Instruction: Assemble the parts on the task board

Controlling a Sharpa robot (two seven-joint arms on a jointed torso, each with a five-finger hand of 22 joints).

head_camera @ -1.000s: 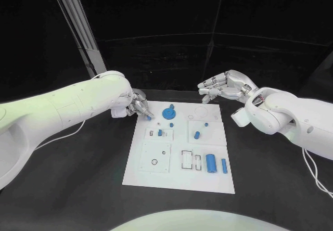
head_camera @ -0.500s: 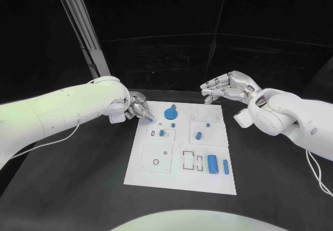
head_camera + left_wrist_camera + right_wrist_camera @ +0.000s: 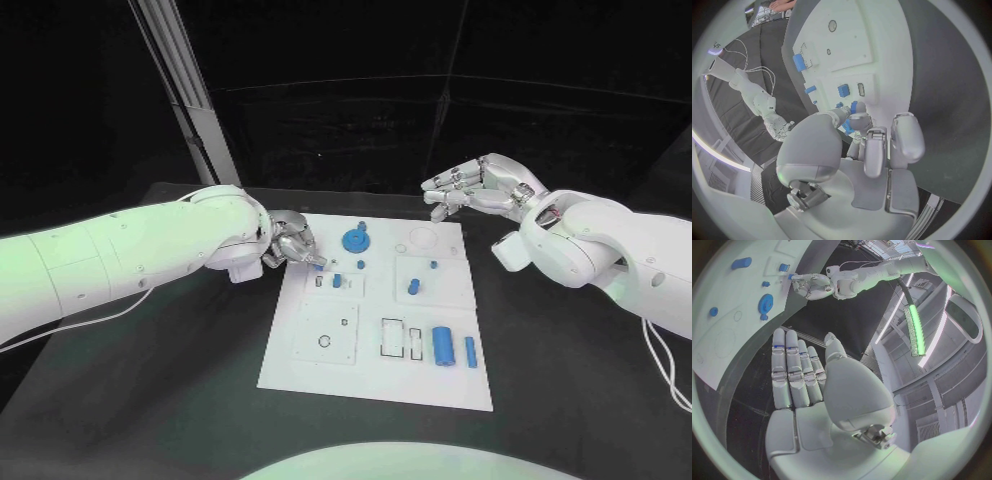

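The left hand (image 3: 290, 240) sits at the upper left corner of the white task board (image 3: 325, 375), which lies in the middle of the black bench (image 3: 159, 370). Its fingers are curled in close, and the left wrist view shows a small blue part (image 3: 853, 107) at the fingertips (image 3: 859, 120); it looks pinched between them, though the contact is partly hidden.

The right hand (image 3: 476, 185) hovers above the far right corner of the board, apart from it. Its fingers are held straight and side by side, thumb set off, with nothing in them (image 3: 795, 375).

On the board, a round blue gear-like part (image 3: 353, 238) sits near the far edge, just beside the left hand. Smaller blue pieces (image 3: 411, 284) stand in the middle section, and two blue cylinders (image 3: 444, 345) lie side by side toward the near right.
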